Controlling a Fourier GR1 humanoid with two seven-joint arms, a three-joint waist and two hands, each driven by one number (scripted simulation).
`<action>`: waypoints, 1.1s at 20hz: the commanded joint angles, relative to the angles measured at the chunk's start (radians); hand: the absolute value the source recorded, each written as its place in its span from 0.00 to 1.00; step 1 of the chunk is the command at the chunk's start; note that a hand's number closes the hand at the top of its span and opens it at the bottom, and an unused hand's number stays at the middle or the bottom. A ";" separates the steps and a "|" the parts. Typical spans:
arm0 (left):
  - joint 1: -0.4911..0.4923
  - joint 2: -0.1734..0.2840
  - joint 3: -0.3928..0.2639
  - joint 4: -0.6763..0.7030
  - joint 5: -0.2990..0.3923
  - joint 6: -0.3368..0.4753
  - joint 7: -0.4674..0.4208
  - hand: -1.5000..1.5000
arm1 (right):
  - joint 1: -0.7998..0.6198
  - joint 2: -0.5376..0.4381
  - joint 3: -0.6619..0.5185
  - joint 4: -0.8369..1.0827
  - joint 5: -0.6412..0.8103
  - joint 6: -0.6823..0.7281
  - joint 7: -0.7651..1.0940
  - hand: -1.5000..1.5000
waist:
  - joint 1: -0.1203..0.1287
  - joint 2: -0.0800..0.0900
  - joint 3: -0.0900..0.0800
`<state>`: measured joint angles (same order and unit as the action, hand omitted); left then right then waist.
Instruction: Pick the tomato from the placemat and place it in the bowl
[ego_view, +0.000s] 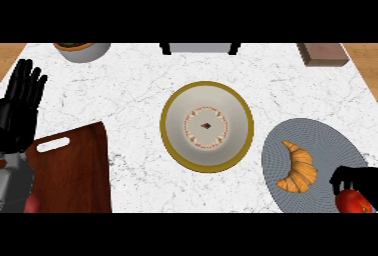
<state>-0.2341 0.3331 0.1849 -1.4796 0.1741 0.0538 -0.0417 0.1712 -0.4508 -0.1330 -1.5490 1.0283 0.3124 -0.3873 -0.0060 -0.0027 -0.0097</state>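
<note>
The white marbled tabletop (133, 100) fills nearly the whole frame, with strips of wooden floor at the upper corners. Next in size, at the lower right of the frame, lies the round grey placemat (325, 137), carrying a croissant (298, 167) and, at its lower right edge, the red tomato (353, 202). At the lower left, a dark wooden cutting board (74, 172) with a handle slot runs off the frame. In the centre sits the bowl (207, 126), gold-rimmed and pale inside, open side up and well apart from the tomato, so it looks ready to receive it.

The left hand (21, 107) shows at the left edge, fingers straight and pointing up, resting. The right hand (356, 179) is at the lower right corner, its dark fingers curled down over the top of the tomato; this looks like the grasp closing or just made, with the lift and carry to the bowl not yet done.

Along the upper edge stand a plant pot (83, 50) at left, a dark chair back (199, 48) in the middle and a brown block (322, 54) at right.
</note>
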 joint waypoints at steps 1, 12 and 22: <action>-0.032 0.004 0.021 0.075 0.008 -0.035 -0.029 0.50 | -0.038 -0.012 -0.051 -0.028 -0.054 0.041 -0.027 1.00 | 0.001 0.003 0.009; 0.064 0.022 0.070 -0.041 0.000 0.028 0.019 0.50 | 0.459 0.308 -0.282 -0.214 0.030 -0.169 0.437 1.00 | -0.117 -0.019 0.004; 0.056 0.031 0.064 -0.075 -0.002 0.025 0.051 0.50 | 0.899 0.449 -0.153 -0.911 -0.094 -0.292 0.549 1.00 | -0.082 -0.010 0.005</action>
<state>-0.1572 0.3549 0.2453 -1.5504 0.1788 0.0677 -0.0078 0.9203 -0.0295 -0.3529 -2.2416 1.0086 0.0485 0.1369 -0.0878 -0.0143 -0.0067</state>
